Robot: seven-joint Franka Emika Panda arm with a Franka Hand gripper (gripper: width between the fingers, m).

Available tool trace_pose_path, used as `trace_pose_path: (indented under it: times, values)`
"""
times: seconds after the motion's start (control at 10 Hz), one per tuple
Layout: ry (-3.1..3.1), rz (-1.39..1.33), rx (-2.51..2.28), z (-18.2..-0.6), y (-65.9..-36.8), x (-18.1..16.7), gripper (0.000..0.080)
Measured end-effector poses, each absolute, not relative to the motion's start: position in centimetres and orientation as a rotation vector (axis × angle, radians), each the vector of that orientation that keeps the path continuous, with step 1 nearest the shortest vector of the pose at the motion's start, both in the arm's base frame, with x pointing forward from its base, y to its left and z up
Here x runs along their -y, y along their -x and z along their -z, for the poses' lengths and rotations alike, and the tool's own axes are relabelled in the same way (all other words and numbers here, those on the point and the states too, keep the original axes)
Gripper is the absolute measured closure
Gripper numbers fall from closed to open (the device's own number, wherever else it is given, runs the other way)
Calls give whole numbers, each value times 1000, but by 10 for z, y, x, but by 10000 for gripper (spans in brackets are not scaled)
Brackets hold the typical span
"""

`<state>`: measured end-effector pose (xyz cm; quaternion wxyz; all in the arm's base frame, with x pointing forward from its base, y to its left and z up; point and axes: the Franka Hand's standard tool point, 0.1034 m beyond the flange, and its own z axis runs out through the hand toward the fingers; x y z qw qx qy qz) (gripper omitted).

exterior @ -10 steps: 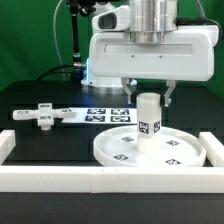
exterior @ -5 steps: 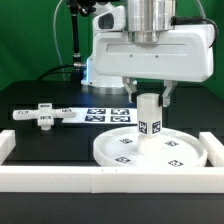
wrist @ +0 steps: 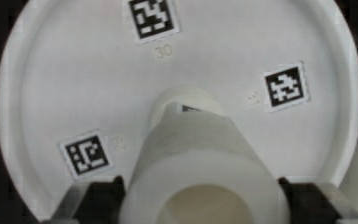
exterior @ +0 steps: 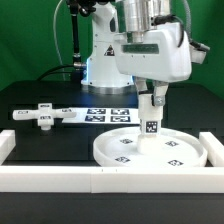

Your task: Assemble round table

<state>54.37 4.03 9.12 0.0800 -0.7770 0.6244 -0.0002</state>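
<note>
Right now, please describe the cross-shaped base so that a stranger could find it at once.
Start at the large round disc and look toward the exterior view's left, past the marker board. There, on the black table, lies the cross-shaped base, the only white part shaped like a plus.

White disc (exterior: 150, 150) and leg (exterior: 149, 120) bear black-and-white tags.

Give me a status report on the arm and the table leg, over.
End effector shut on the leg. Leg upright on the round disc, near centre. Cross-shaped base lies apart, exterior view's left. Nothing in the way.
</note>
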Motion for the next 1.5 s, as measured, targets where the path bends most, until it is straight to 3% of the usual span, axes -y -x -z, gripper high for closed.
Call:
trace_pose_path:
  times: [0.4,0.5,0.6,0.7,1.5]
  values:
    - [2051,-61,-2106,-91,-544,-45,393]
    - [2080,-59,-2078,-91,-544,-46,324]
    - [2169,-65,-1994,-91,-546,-48,324]
    - [2212,-51,-1936,-91,-548,-51,188]
    - [2776,46,-1058,-89,-551,-49,151]
